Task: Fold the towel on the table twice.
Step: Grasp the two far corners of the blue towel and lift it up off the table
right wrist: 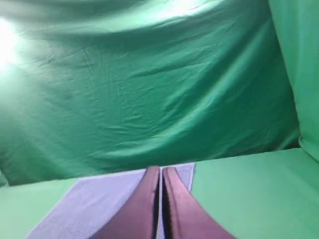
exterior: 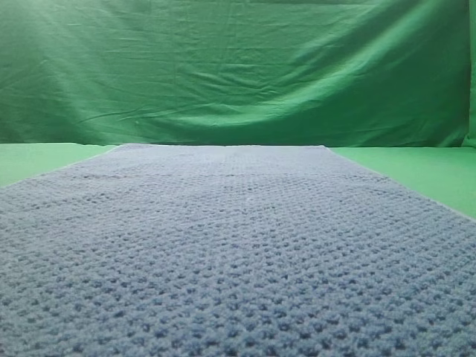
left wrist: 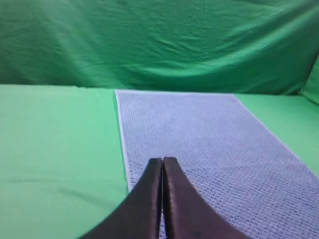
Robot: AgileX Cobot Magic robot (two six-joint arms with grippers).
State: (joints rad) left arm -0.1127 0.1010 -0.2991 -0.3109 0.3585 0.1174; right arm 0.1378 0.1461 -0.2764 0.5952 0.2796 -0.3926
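Blue-grey towel (exterior: 238,260) with a bumpy waffle weave and a thin pale hem, spread flat and unfolded on the bright-green table (exterior: 416,171), running lengthwise away toward the wrinkled green backdrop (exterior: 238,67).

From the exterior high view: towel filling nearly the whole lower frame, far edge straight and close to the foot of the backdrop, strips of bare table on both sides — no arm or gripper anywhere in this view.

From the left wrist view: towel (left wrist: 209,144) seen whole across its width, long left hem bordered by a wide stretch of table (left wrist: 55,144). Left gripper (left wrist: 162,164) at the bottom edge, its two dark fingers (left wrist: 144,204) pressed together with only a hairline seam between them, nothing clamped. Tips over the towel just inside its left hem; contact with the cloth hard to judge from this angle, possibly hovering.

From the right wrist view: mostly backdrop, brightly lit at upper left. Right gripper (right wrist: 160,172) likewise clenched and empty, fingers (right wrist: 142,209) reddish-brown under this light, tips in line with a corner of the towel (right wrist: 94,204), bare table (right wrist: 249,189) off to the right.
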